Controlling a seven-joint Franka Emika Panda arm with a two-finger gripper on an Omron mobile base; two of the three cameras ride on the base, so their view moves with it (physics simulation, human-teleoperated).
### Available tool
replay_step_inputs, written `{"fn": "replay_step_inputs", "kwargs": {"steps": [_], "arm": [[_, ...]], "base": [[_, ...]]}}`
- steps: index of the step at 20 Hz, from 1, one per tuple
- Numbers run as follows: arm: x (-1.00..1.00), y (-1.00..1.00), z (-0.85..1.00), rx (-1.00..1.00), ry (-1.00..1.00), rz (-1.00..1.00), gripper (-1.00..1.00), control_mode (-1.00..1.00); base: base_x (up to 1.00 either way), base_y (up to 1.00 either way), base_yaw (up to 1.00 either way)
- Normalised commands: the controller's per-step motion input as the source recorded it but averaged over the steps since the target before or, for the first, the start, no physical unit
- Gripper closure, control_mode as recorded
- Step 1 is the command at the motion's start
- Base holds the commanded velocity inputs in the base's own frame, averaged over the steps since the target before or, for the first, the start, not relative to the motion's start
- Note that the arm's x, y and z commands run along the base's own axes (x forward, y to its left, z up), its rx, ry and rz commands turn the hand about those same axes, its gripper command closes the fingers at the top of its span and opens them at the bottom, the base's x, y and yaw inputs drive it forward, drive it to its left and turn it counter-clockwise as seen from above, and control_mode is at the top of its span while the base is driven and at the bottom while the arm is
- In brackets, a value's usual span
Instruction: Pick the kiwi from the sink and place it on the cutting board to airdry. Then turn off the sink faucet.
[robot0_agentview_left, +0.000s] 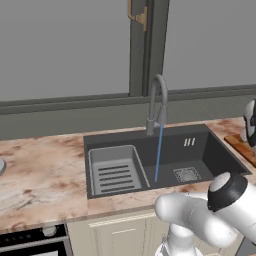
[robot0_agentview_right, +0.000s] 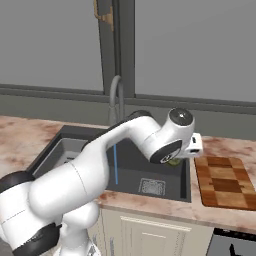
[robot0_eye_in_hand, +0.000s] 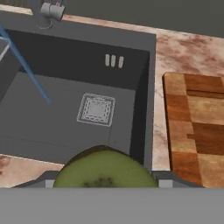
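The kiwi (robot0_eye_in_hand: 105, 168) shows a green cut face with a dark rim, and my gripper (robot0_eye_in_hand: 105, 183) is shut on it. It hangs over the right end of the dark sink (robot0_eye_in_hand: 65, 65), above the square drain grate (robot0_eye_in_hand: 96, 109). In the right base view a sliver of the kiwi (robot0_agentview_right: 174, 161) peeks out under the hand, just left of the checkered cutting board (robot0_agentview_right: 225, 182). The board (robot0_eye_in_hand: 194, 127) lies on the counter right of the basin. Water (robot0_agentview_left: 158, 152) runs in a thin blue stream from the gooseneck faucet (robot0_agentview_left: 157, 100).
A grey ribbed tray insert (robot0_agentview_left: 115, 170) fills the basin's left part. Pinkish marbled countertop (robot0_agentview_left: 40, 175) surrounds the sink. A stove edge (robot0_agentview_right: 235, 242) lies below the board. My arm's elbow (robot0_agentview_left: 227, 192) stands in front of the sink, and a window frame (robot0_agentview_left: 145, 45) rises behind the faucet.
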Motion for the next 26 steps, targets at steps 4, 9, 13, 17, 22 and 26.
{"fn": "replay_step_inputs", "kwargs": {"steps": [4,9,13,17,22,26], "arm": [[0.0,-0.2,0.35,-0.07,0.06,-0.24,1.0,-1.0],[0.0,-0.15,0.1,-0.02,0.05,-0.12,1.0,-1.0],[0.1,-0.2,-0.01,0.0,0.04,-0.03,1.0,-1.0],[0.21,-0.32,-0.05,0.0,0.03,0.0,1.0,-1.0],[0.26,-0.36,0.0,0.0,0.03,0.0,1.0,-1.0],[0.28,-0.31,-0.07,0.0,0.04,0.0,1.0,-1.0]], "base": [[0.0,0.0,0.0],[0.0,0.0,0.0],[0.0,0.0,0.0],[0.0,0.0,0.0],[0.0,0.0,0.0],[0.0,0.0,0.0]]}}
